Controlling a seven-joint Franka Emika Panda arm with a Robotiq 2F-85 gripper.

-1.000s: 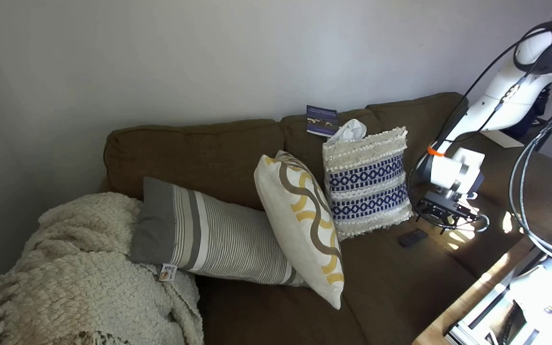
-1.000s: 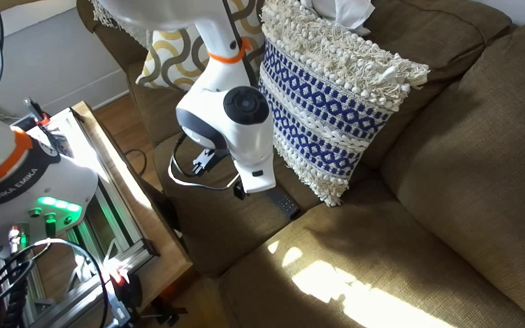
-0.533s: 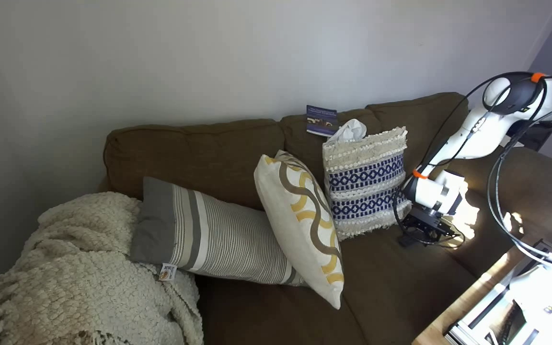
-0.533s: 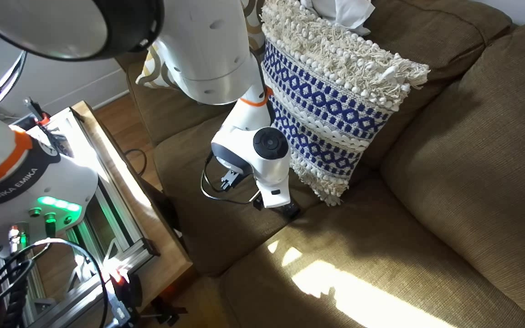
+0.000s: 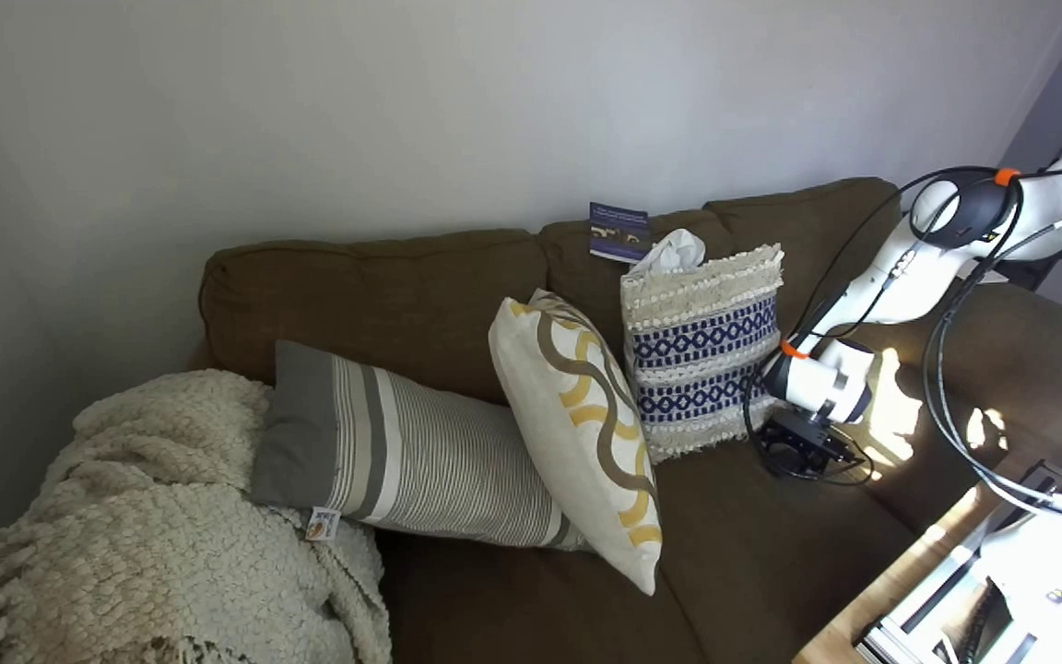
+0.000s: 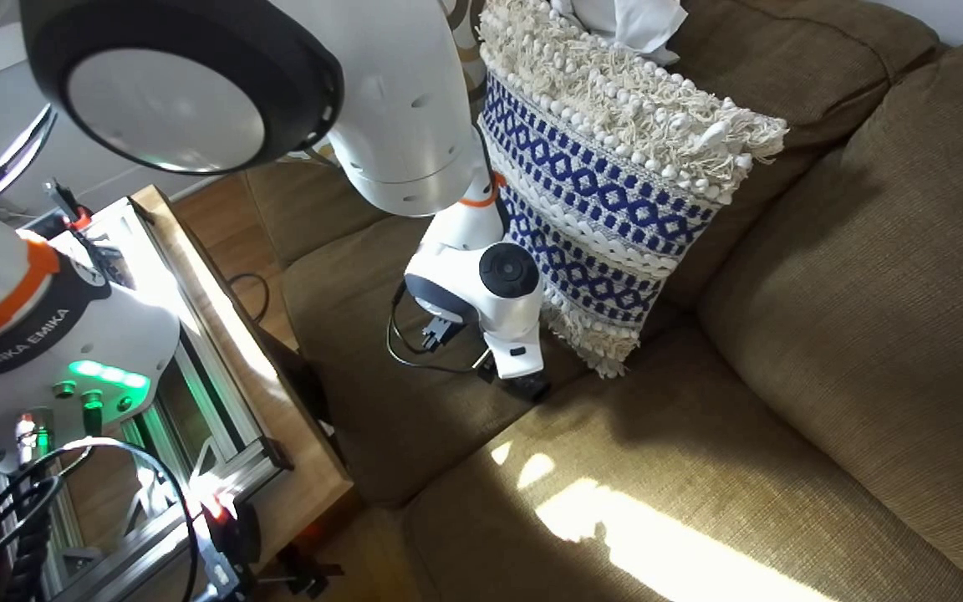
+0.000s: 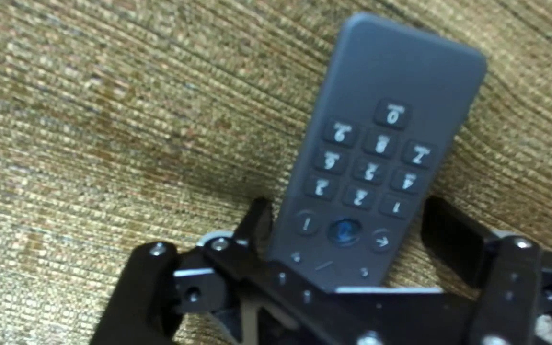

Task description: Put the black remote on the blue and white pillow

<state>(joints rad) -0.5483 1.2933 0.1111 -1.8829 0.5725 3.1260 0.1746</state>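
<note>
The black remote [image 7: 376, 158] lies flat on the brown sofa seat, tilted in the wrist view, its keypad facing up. My gripper [image 7: 348, 218] is open, with one finger on each side of the remote's lower part. The left finger is close to the remote's edge; a gap shows at the right finger. The remote's near end is hidden behind the gripper body. The gripper is low over the seat [image 5: 798, 452] in an exterior view, hiding the remote there. The blue and white pillow [image 5: 706, 355] leans on the sofa back beside the gripper; it also shows upright in an exterior view [image 6: 607, 180].
A cream pillow with tan swirls [image 5: 586, 433] leans left of the blue and white pillow, then a grey striped pillow [image 5: 448, 461] and a cream blanket [image 5: 171, 516]. A blue booklet [image 5: 619, 232] and white cloth [image 5: 676, 251] sit behind. A wooden table edge [image 6: 306, 468] borders the seat.
The arm has moved down and toward the blue and white pillow's foot, bringing the gripper over the remote. The remote, visible a second ago, is now mostly covered in both exterior views.
</note>
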